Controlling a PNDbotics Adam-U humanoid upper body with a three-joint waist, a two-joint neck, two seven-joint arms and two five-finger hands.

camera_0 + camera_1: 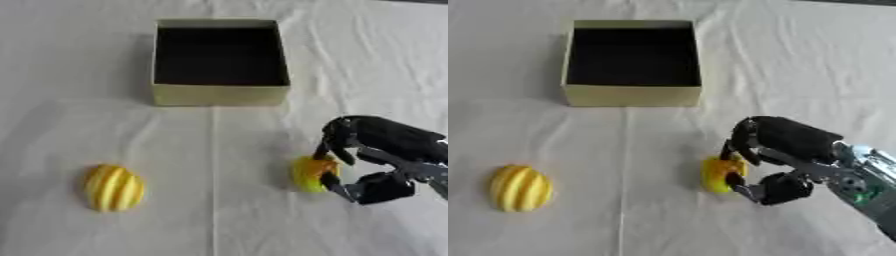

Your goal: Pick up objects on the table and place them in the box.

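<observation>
A small yellow rounded object [308, 173] lies on the white cloth right of centre. My right hand [785, 145] comes in from the right, its fingers and thumb curled round the object's right side. A larger yellow ribbed object [114, 187] lies at the lower left, untouched. The open box [219, 94], pale yellow outside and dark inside, stands at the back centre with nothing seen in it. My left hand shows in neither view.
A white wrinkled cloth [219, 150] covers the whole table, with a crease line running down the middle from the box's front wall. Bare cloth lies between the box and both yellow objects.
</observation>
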